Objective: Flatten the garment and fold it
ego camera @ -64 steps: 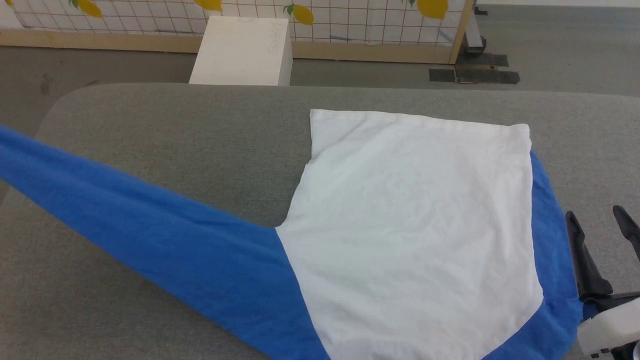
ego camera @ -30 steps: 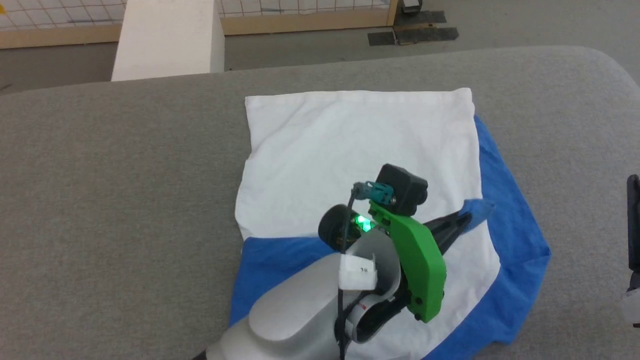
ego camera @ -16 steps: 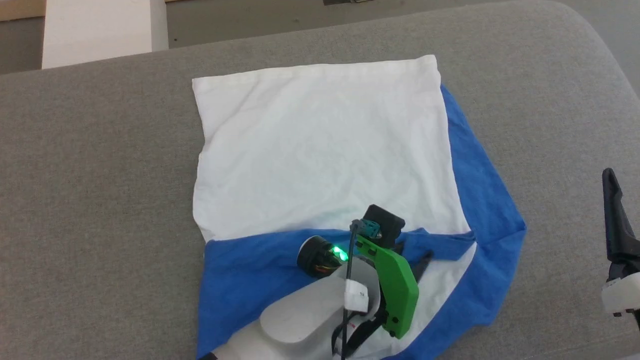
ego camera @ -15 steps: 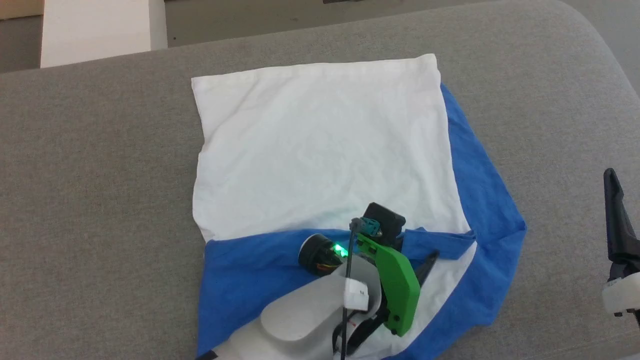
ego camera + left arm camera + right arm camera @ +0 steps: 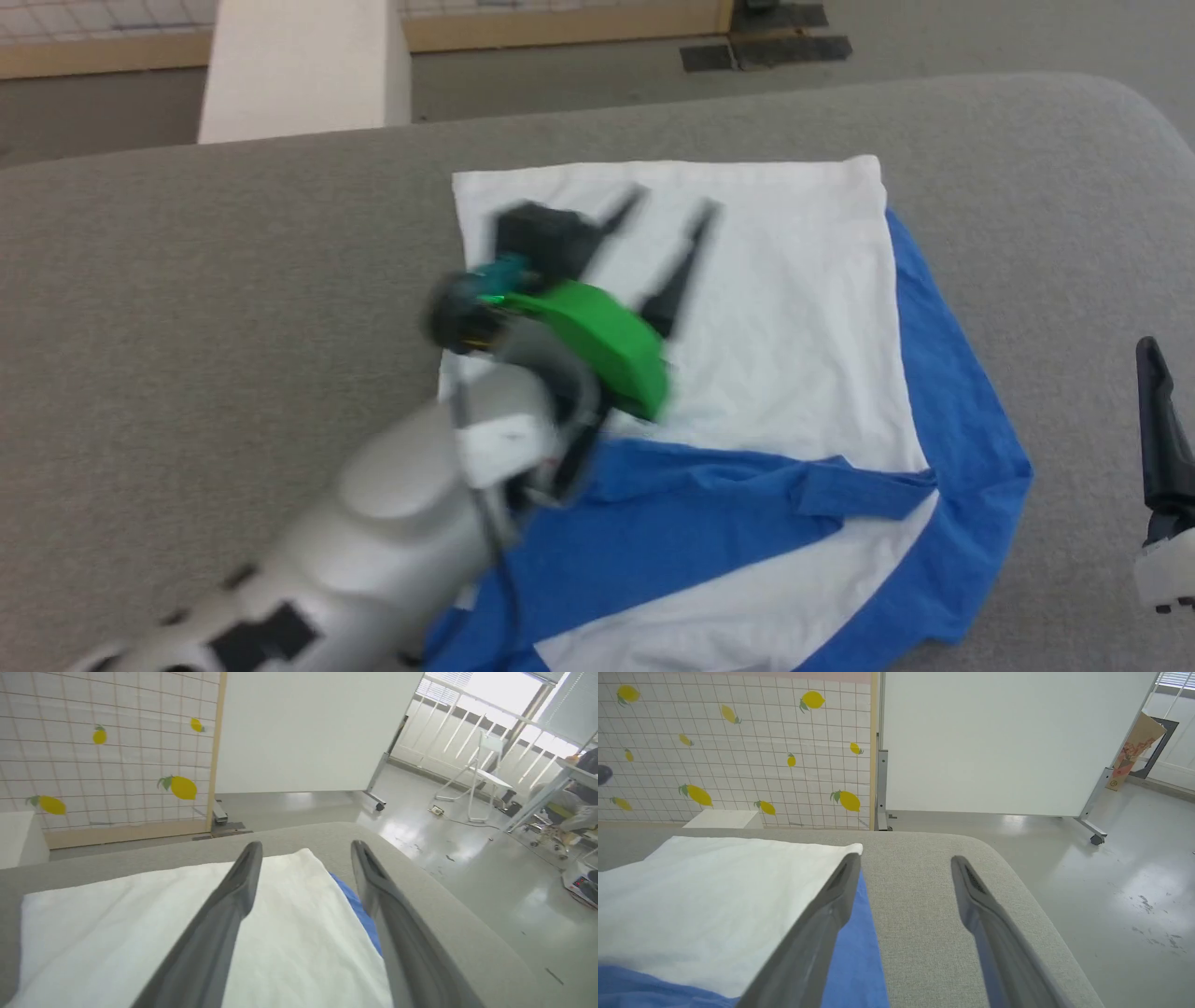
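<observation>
The garment [image 5: 747, 308] lies on the grey counter [image 5: 233, 280], right of its middle. Its white panel is spread flat, and a blue sleeve [image 5: 728, 504] is laid across the near part, probably a first fold inward to narrow the shape. Blue cloth also juts out along the right side and at the near right corner, so that side looks not yet folded.

The left gripper [image 5: 672, 202] is blurred above the white panel, fingers spread and holding nothing. The right gripper [image 5: 904, 859] is also spread and empty. It hovers high at the garment's right edge, one finger over the blue border and the other over bare counter, well placed to take that edge.

The garment's far hem runs near the counter's far edge. Wide bare counter lies to the left, with a narrower strip to the right ending at the rounded corner.
</observation>
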You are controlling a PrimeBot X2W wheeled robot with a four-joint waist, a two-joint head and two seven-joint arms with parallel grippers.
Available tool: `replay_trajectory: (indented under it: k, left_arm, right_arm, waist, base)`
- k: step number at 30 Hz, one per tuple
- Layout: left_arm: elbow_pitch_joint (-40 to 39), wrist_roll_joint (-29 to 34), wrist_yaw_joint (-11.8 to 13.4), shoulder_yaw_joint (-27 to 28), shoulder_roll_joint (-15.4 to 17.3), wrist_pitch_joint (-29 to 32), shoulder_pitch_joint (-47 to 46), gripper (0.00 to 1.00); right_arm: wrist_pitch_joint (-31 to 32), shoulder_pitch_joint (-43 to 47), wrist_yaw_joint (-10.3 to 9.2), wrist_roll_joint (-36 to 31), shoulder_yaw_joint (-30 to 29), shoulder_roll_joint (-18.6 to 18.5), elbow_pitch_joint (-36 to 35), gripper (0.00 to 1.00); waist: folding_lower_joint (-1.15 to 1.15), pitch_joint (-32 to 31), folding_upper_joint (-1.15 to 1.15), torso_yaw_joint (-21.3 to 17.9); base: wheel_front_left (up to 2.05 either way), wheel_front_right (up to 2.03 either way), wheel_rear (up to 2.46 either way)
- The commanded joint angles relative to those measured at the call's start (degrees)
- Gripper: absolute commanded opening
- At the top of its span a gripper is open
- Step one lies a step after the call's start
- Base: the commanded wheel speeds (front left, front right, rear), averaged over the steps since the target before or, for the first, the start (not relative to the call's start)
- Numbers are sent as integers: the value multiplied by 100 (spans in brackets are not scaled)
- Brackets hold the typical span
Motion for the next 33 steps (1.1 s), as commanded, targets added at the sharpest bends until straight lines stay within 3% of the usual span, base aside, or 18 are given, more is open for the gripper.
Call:
replay_trajectory:
  k: [1,7,10,13,18,20,25,28,33]
  left_arm:
    - [-205,175,189,155,438,-83,98,100]
    - [-1681,546,1207,987,1953,-190,1226,100]
    - [-2496,721,1767,1857,2251,-198,2129,100]
    - [-3123,1203,2022,2598,2289,-200,3161,100]
    - [-3682,2269,2129,3149,2088,-201,4503,100]
    - [-3866,2569,2164,3335,1863,-201,4902,100]
    - [-4047,2922,1991,3603,1512,-201,5301,100]
    - [-4079,3084,1844,3755,1333,-201,5296,100]
    - [-4101,3320,1604,3951,1112,-201,5118,100]
  right_arm:
    - [34,100,-9,-39,-2,49,-36,100]
    - [93,387,-9,-96,-5,213,-103,100]
    - [93,535,-9,-109,8,324,-128,100]
    - [82,672,-9,-101,45,432,-133,100]
    - [30,837,-9,-97,34,550,-120,100]
    - [2,867,-9,-83,7,589,-114,100]
    - [5,725,-9,-63,-91,505,-106,100]
    - [117,372,-9,26,-134,183,-67,100]
    - [512,-606,-9,422,-31,-701,226,100]
  waist:
    - [0,-431,0,419]
    - [0,-698,0,664]
    - [0,-738,0,768]
    - [0,-728,0,856]
    - [0,-663,0,941]
    - [0,-614,0,956]
    - [0,-438,0,938]
    - [0,-225,0,862]
    - [0,331,0,692]
  base:
    - [0,0,0]
    - [0,0,0]
    - [0,0,0]
    - [0,0,0]
    - [0,0,0]
    - [0,0,0]
    - [0,0,0]
    - [0,0,0]
    - [0,0,0]
